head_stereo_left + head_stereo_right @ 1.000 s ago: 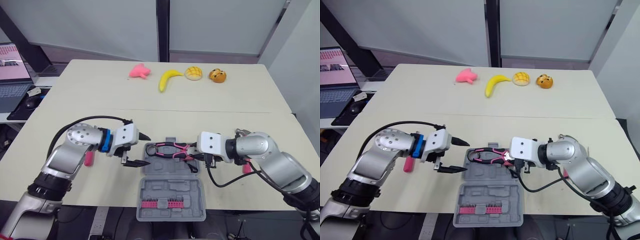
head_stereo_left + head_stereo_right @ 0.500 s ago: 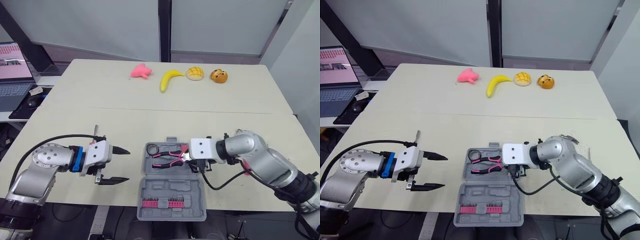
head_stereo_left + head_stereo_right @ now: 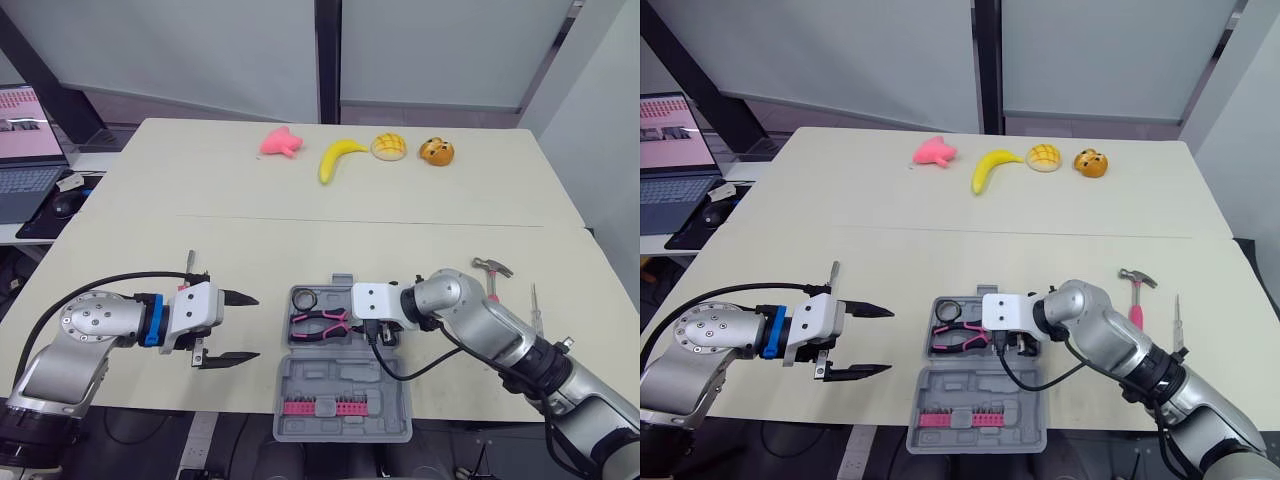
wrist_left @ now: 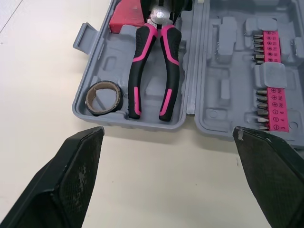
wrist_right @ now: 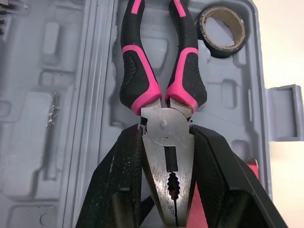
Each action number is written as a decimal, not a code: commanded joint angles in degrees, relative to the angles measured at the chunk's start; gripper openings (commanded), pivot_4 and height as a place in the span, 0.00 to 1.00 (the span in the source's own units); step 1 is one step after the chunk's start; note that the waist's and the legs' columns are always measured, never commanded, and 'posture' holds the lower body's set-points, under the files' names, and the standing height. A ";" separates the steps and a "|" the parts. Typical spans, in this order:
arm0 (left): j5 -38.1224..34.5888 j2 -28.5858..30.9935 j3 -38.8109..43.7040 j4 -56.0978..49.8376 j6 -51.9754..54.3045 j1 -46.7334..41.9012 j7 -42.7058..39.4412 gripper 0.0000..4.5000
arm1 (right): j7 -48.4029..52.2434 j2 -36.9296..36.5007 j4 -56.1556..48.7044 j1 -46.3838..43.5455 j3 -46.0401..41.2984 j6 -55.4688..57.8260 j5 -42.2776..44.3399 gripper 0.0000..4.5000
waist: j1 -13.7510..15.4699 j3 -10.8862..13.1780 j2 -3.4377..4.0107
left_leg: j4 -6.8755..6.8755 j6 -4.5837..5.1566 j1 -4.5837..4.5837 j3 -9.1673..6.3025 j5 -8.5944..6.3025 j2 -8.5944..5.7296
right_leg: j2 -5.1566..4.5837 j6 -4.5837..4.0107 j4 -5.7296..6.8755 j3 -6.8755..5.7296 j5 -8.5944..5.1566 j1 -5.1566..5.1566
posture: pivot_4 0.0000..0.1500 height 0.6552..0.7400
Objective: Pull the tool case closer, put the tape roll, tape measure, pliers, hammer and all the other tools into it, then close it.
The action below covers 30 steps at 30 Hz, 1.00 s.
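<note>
Two pink-and-black grips and a bare steel head make up the pliers [image 5: 164, 122], and the right hand [image 5: 166, 142] pinches that head between its black fingers, just ahead of the pivot. The grips lie down in the far half of the open tool case [image 3: 380, 380], which sits at the near edge of the worktop [image 3: 300, 210], about midway along it.

I'd judge the pliers rigid and fairly heavy for their size, with the weight toward the head. The polished steel looks slick, so a pinch there could let them swivel. The rubbery sleeves would hold better, taken across both grips together so they can't splay.

Beside the grips, in the same half, lies the tape roll [image 5: 221, 50], a light ring of black tape on a card core. It looks easy to squash. The case is grey moulded plastic, hard and ribbed with shaped pockets, and probably light enough to skid if nudged. Its near half carries a pink strip of screwdriver bits [image 3: 318, 406].

Left of the case, over the worktop, the left hand [image 3: 255, 326] hovers with fingers spread wide and nothing in them. Near the right edge lie a hammer [image 3: 492, 280] with a pink handle and a slim screwdriver [image 3: 534, 308], both outside the case.
</note>
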 commanded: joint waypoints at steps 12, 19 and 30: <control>1.61 -0.65 -1.24 -0.22 -2.48 -1.07 0.88 1.00 | 0.06 2.86 1.54 1.40 0.19 -0.22 -1.56 0.28 | -0.04 0.00 0.00 | 0.00 0.00 0.02 0.00 0.00 0.00 | 0.01 -0.01 0.03 0.00 0.00 0.00 | 1.00 1.00; 2.03 -1.05 -1.65 -0.55 -2.46 -1.56 1.43 1.00 | 1.26 2.24 1.34 0.83 -1.54 -0.52 -0.37 0.53 | -0.05 0.00 0.00 | 0.00 0.00 0.02 0.00 0.00 0.00 | 0.01 -0.01 0.03 0.00 0.00 0.01 | 1.00 1.00; 1.59 -0.42 -0.60 -1.37 -1.56 -1.21 1.91 1.00 | 0.11 7.23 3.37 -1.26 -6.16 -5.31 4.32 0.51 | -0.14 0.00 0.00 | 0.00 0.00 0.04 -0.01 0.00 0.01 | 0.02 -0.01 0.07 0.00 0.00 0.01 | 1.00 1.00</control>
